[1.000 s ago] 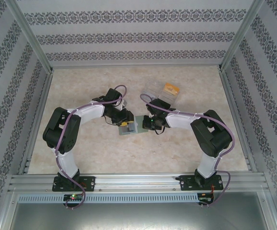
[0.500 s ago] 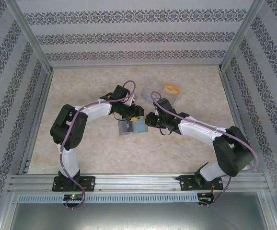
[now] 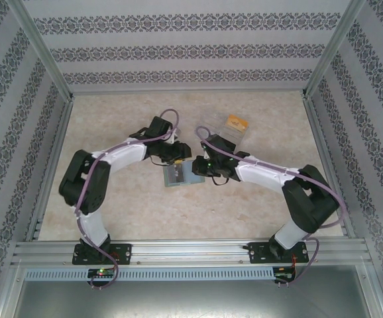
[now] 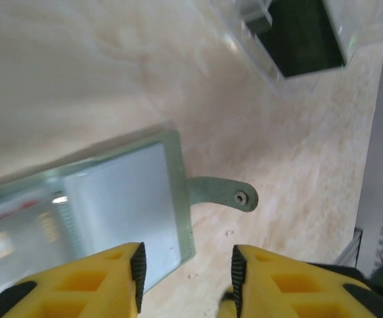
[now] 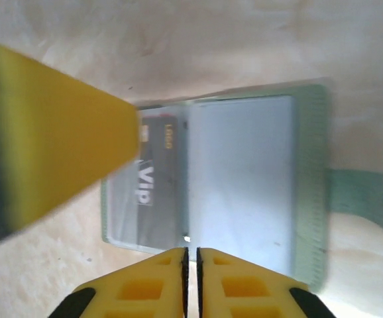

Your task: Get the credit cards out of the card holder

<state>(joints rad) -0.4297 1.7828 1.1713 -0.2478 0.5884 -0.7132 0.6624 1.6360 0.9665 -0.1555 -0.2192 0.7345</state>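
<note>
From my seat, the top camera gives me a beige marbled table (image 3: 125, 218) boxed in by walls of grey floral-striped wallpaper (image 3: 191, 50), with an aluminium rail (image 3: 191, 250) running along the bottom of the frame and a slotted cable duct (image 3: 191, 273) just below it. A clear plastic tray (image 3: 213, 123) lies a little right of centre in the upper half of that picture. On the left wrist feed I get one corner of the tray (image 4: 251, 50) at the upper right, lying on the same marbled top (image 4: 79, 66).

The card holder (image 3: 180, 176) lies on the table (image 3: 244, 209); the tray (image 3: 213, 123) sits behind it, rightward.
</note>
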